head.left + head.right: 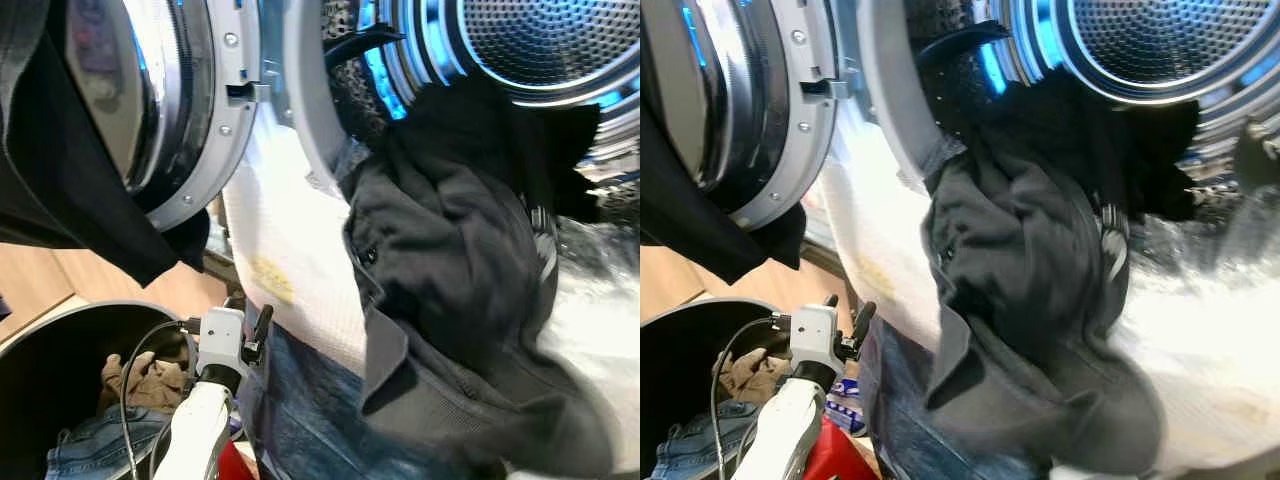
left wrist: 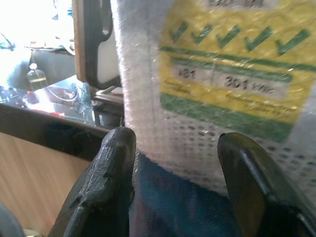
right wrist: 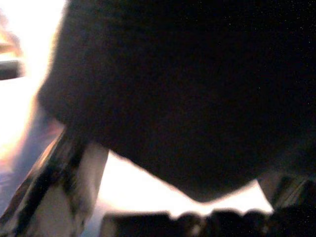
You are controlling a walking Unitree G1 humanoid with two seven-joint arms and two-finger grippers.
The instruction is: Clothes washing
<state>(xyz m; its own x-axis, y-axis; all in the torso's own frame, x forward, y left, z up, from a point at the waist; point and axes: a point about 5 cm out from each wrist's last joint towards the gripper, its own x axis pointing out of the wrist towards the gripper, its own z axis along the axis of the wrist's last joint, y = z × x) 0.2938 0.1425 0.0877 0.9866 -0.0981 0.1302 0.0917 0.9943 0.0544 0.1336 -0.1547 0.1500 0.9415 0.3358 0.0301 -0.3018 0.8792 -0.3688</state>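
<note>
Between spread left fingers (image 2: 106,182) — blue denim (image 2: 173,207), white bubble wrap (image 2: 148,98).

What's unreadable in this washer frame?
- Right wrist view: dark cloth up close hides the right gripper and whatever it may hold.
- Eye views: grey garment hanging from the drum smears with motion blur at its lower edge.
- Left wrist view: energy label cut off by the top edge.

White left arm (image 1: 196,425), looped black cable (image 1: 128,385), black-fingered claw (image 2: 173,185).
</note>
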